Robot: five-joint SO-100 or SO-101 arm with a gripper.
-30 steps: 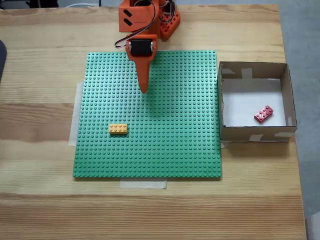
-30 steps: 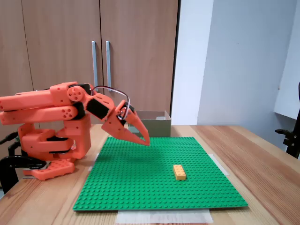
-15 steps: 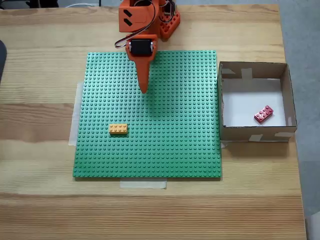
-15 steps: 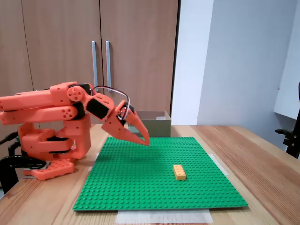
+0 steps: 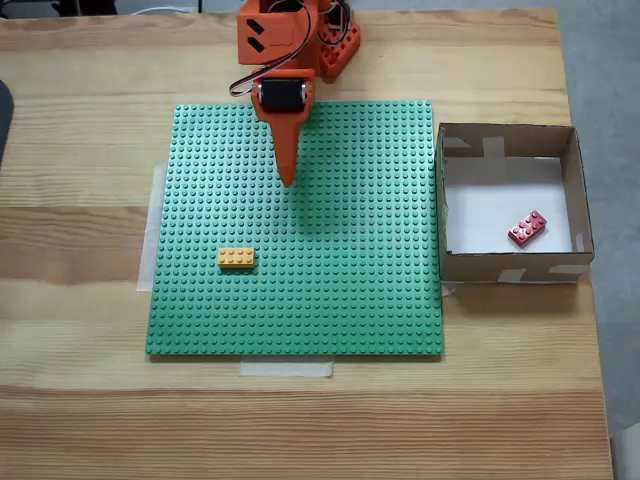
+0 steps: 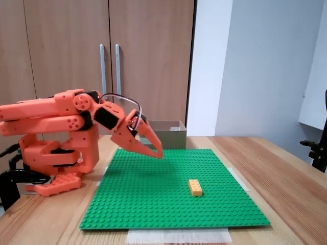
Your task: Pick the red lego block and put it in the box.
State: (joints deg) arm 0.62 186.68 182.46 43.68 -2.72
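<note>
The red lego block lies tilted on the white floor of the cardboard box, towards its right side in the top-down fixed view. In the side fixed view only the box's wall shows behind the arm; the block is hidden there. My orange gripper hangs over the upper middle of the green baseplate, far left of the box, shut with nothing in it. In the side fixed view the gripper points down a little above the plate.
A yellow-orange brick sits on the baseplate's lower left, also seen in the side fixed view as the yellow-orange brick. The arm's base stands at the plate's far edge. Wooden table surrounds the plate.
</note>
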